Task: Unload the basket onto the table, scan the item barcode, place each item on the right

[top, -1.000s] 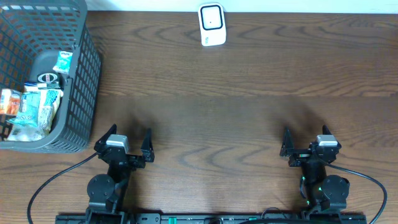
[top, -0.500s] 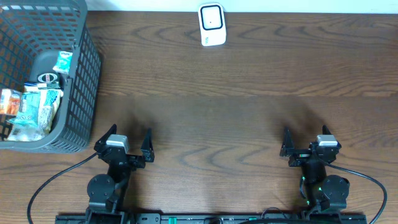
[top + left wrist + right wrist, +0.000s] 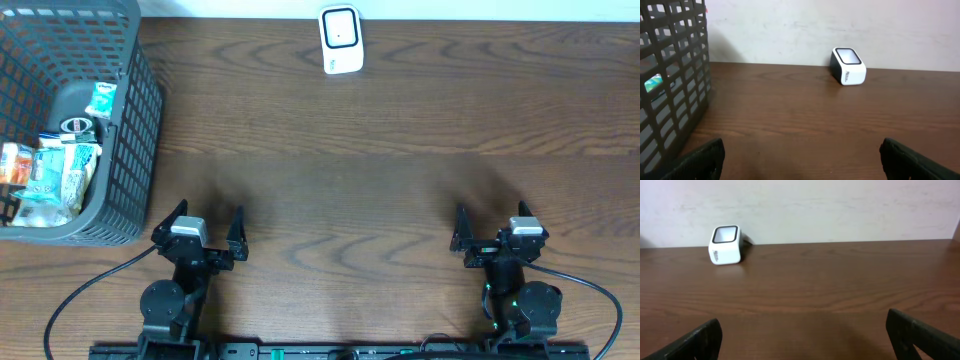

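Items (image 3: 48, 172), perhaps snack packets, lie inside the basket (image 3: 140, 120).

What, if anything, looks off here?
Nothing stands out: scanner upright at the far edge, items inside the basket, left claw and right claw open and empty.

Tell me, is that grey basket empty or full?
Neither: the basket holds a small pile of packets on its floor, well below the rim.
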